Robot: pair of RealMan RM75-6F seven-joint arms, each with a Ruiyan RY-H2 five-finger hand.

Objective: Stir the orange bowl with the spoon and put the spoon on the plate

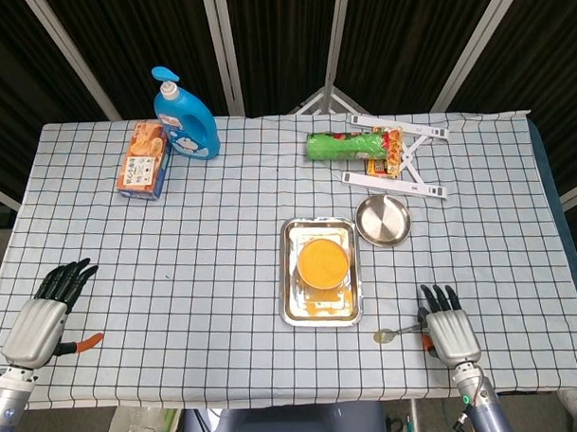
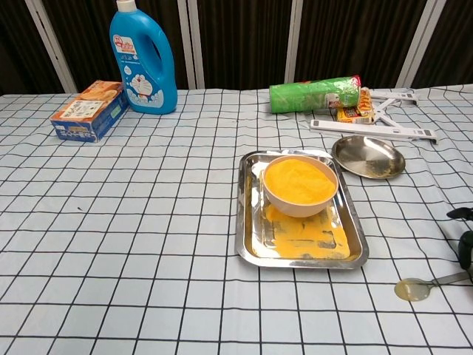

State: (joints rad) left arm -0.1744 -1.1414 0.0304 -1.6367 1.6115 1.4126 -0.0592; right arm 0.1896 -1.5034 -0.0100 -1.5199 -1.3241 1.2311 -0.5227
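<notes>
The orange bowl (image 1: 323, 262) (image 2: 299, 184) stands in a steel tray (image 1: 293, 309) (image 2: 247, 244) smeared with orange. A metal spoon (image 1: 391, 334) (image 2: 423, 286) lies flat on the cloth right of the tray, bowl end toward the tray. My right hand (image 1: 446, 327) is down at the spoon's handle end with fingers partly closed, holding nothing; only its dark fingertips (image 2: 463, 237) show at the chest view's right edge. The round steel plate (image 1: 382, 220) (image 2: 368, 156) sits behind the tray to the right. My left hand (image 1: 44, 315) hovers open at the table's front left.
A blue detergent bottle (image 1: 184, 115) (image 2: 143, 59) and an orange box (image 1: 143, 160) (image 2: 89, 109) stand at the back left. A green tube (image 1: 341, 144) (image 2: 315, 94), a snack packet (image 1: 386, 152) and a white folding stand (image 1: 408, 164) lie at the back right.
</notes>
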